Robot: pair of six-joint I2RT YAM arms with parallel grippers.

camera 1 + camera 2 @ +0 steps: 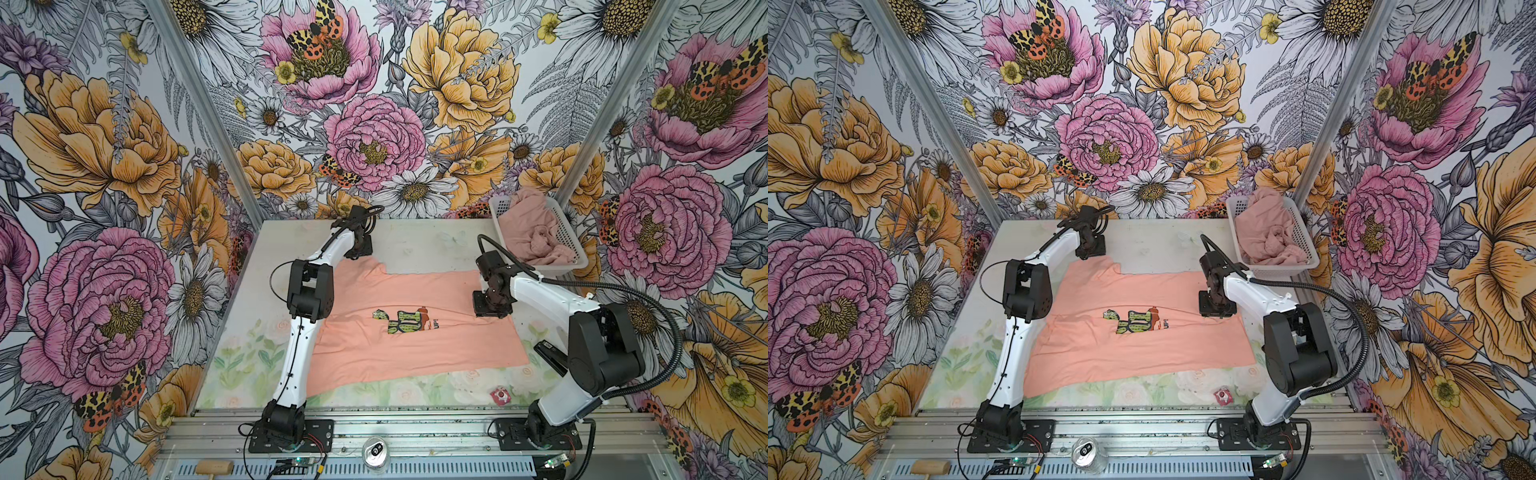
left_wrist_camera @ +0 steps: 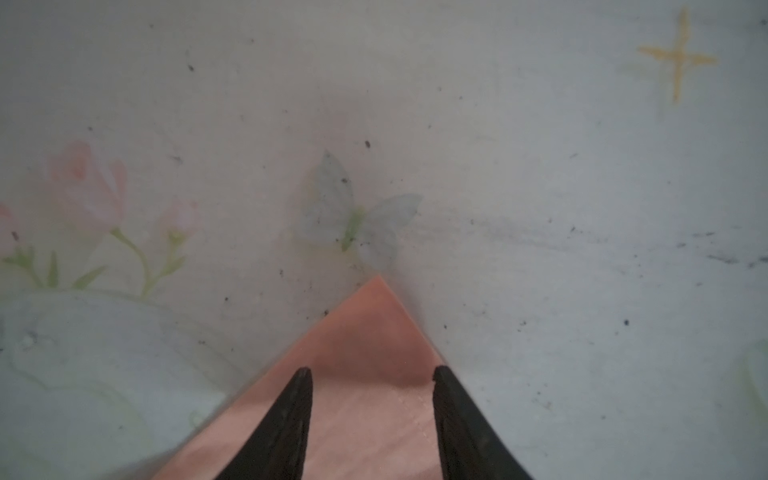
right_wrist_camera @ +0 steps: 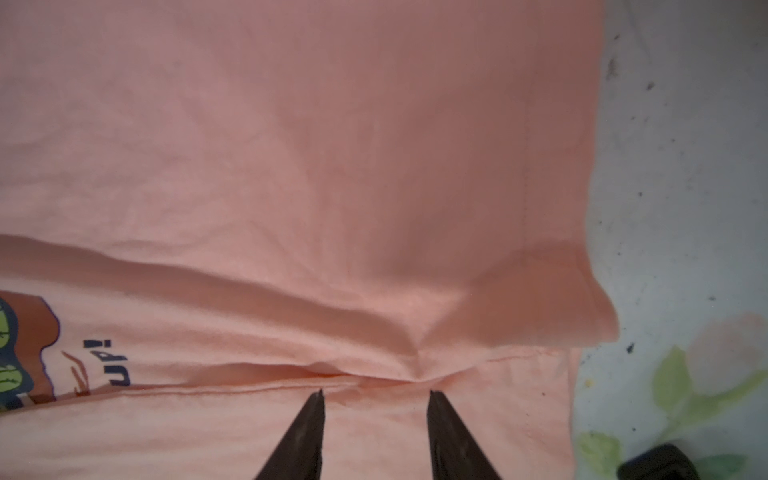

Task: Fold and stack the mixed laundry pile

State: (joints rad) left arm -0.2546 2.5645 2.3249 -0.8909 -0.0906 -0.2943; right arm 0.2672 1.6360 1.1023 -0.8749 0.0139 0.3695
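Peach-orange, thin and limp: treating the T-shirt point(image 1: 415, 345) as light, slack cloth, lying spread across the desk point(image 1: 415, 241). At its far left corner, finding the left claw point(image 2: 372, 374) half parted astride the tip, clamping nothing. Near the right edge, seeing the right claw point(image 3: 376, 395) parted over rumpled cloth, holding nothing. Judging corners and hems best for pinching. Far right, leaving the dusty-pink garment point(image 1: 528, 232) bunched in the basket point(image 1: 567, 235).

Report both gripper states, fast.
Left gripper: open, jaws apart over a corner of the peach T-shirt, nothing held.
Right gripper: open, tips at a fold in the peach T-shirt, nothing held.
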